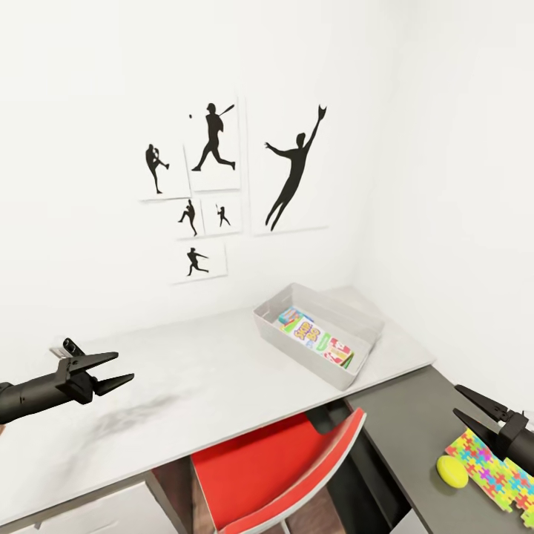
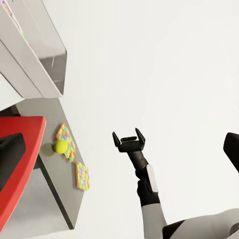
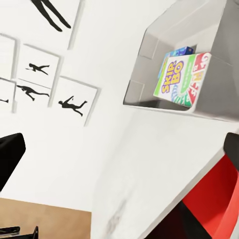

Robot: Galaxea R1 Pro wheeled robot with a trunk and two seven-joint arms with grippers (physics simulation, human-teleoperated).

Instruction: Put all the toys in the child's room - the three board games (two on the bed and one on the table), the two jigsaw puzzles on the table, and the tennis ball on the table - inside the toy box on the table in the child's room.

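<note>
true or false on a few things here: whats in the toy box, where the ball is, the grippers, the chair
1. The toy box already holds a board game. True.
2. The tennis ball lies inside the bin. False: it sits on the dark desk section, beside a jigsaw puzzle.
3. The left gripper holds a puzzle. False: it is open and empty.
4. The chair at the desk is red. True.
5. The right gripper is open above the desk's dark corner. True.

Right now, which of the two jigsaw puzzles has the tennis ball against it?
The puzzle nearer the toy box: the tennis ball sits at its edge. The other puzzle lies apart, farther along the dark desk section.
</note>
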